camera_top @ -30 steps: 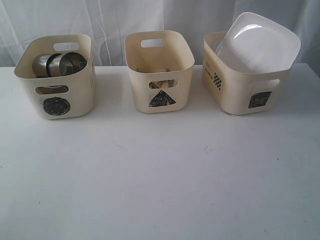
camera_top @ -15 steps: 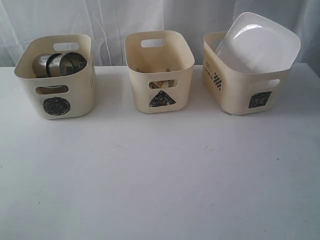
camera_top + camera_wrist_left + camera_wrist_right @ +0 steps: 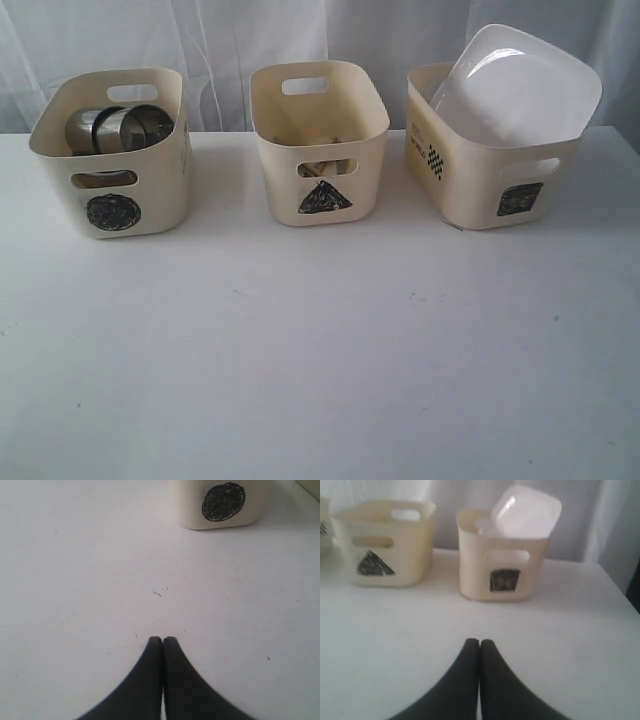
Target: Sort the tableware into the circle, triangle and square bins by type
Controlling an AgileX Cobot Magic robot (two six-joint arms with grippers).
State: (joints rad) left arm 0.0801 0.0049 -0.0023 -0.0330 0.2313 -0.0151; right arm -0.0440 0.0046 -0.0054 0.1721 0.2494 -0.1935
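Three cream tubs stand in a row at the back of the table. The circle bin (image 3: 112,150) on the left holds shiny steel bowls (image 3: 122,127). In the middle stands the triangle bin (image 3: 318,142), with wooden chopsticks (image 3: 322,167) showing through its handle slot. On the right, the square bin (image 3: 490,160) carries the large white plate (image 3: 518,85), tilted and sticking out of the top. Neither gripper appears in the exterior view. My left gripper (image 3: 162,640) is shut and empty over the table, short of the circle bin (image 3: 220,502). My right gripper (image 3: 479,642) is shut and empty, facing the square bin (image 3: 502,560).
A white curtain (image 3: 300,35) hangs behind the bins. The white table (image 3: 320,350) stretches in front of them. The table's right edge (image 3: 620,587) shows in the right wrist view, beside the square bin and the plate (image 3: 525,511).
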